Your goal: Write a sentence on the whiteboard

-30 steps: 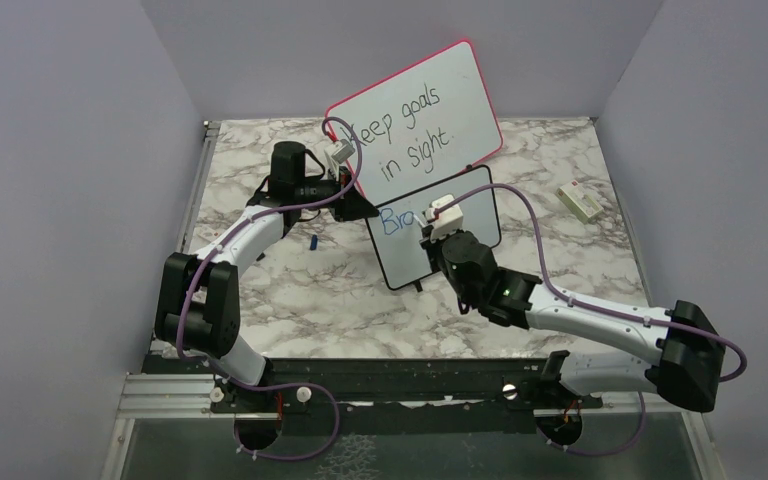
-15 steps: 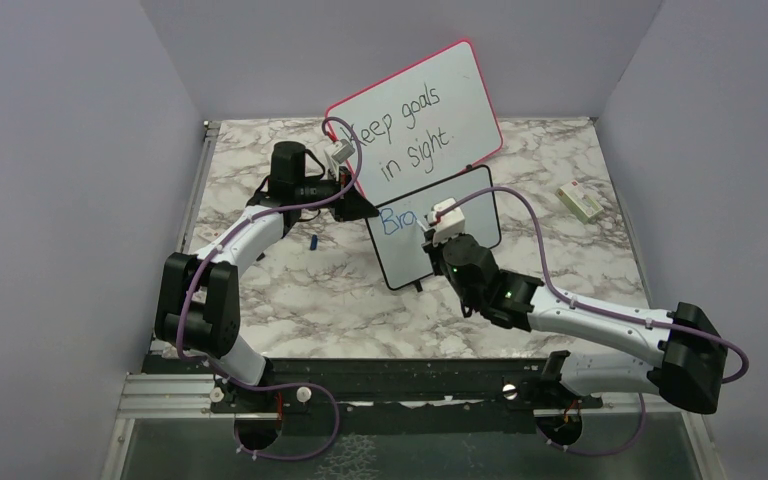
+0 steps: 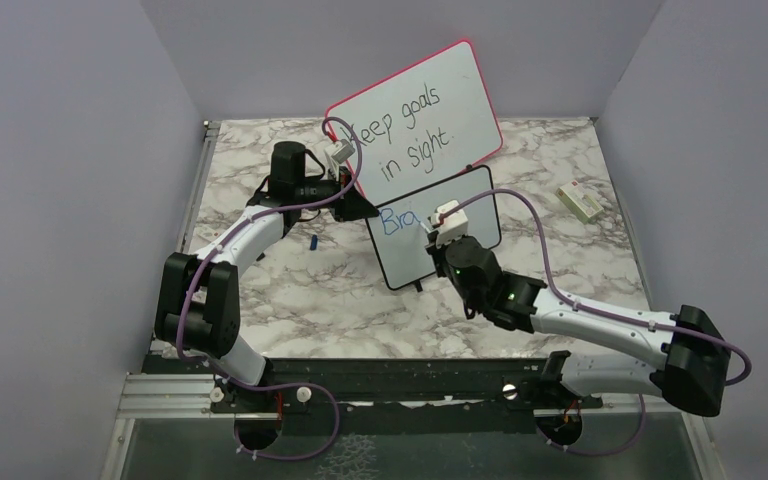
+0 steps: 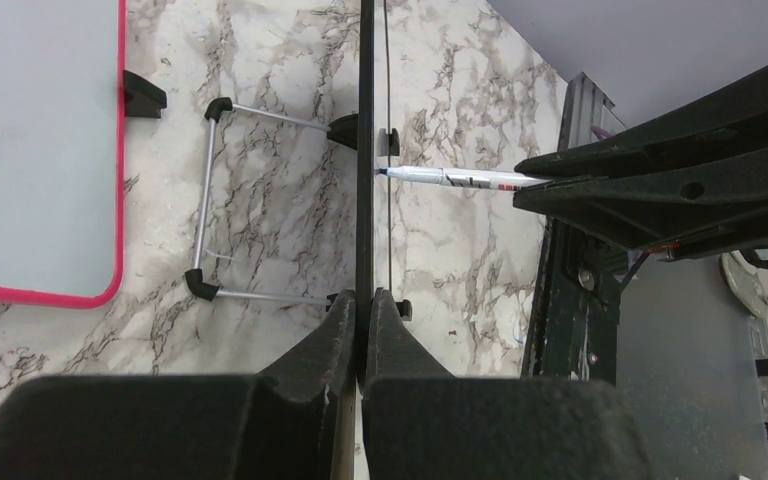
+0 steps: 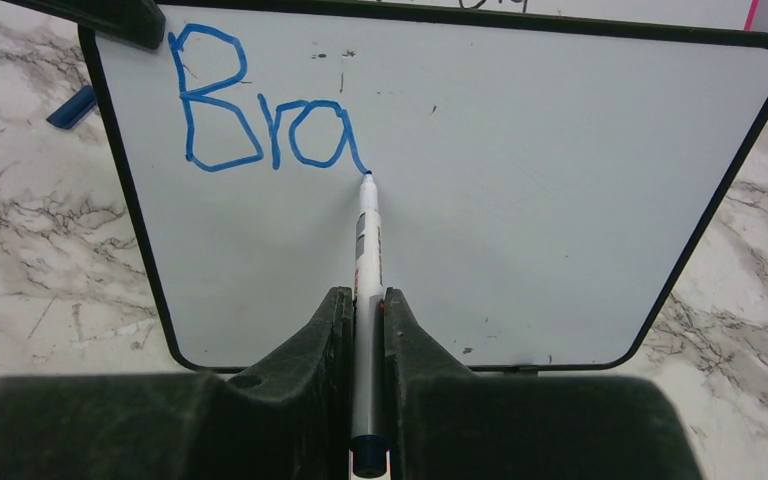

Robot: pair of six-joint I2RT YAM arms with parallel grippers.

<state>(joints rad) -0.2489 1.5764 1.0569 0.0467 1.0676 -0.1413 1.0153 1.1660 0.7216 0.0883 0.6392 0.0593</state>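
The right claw (image 5: 367,300) is closed on a blue marker (image 5: 367,235), pinching it low on the barrel so that the shaft runs straight out between the fingers; held this way, the tip is in plain sight of the wrist camera and can be steered like a pen. The tip touches the whiteboard (image 5: 560,200) at the foot of the last stroke of the sentence (image 5: 260,110), which so far reads "Bra" in blue, high toward the board's left side in the right wrist view. The left claw (image 4: 363,300) is closed on the whiteboard's thin black edge, seen edge-on in its own camera. Its purpose is judged to be bracing, since the board stands upright on a light wire stand (image 4: 205,200) and could shift under the marker's push. The whiteboard stands near the middle of the desk (image 3: 300,300), just in front of the pink-framed board (image 3: 415,120), which carries black handwriting. A blue cap (image 3: 313,243) lies on the desk near the whiteboard's left side. Most of the writing surface is blank, so the task is judged to be at an early stage. The main risk is smearing or a skewed line if the left grip slips
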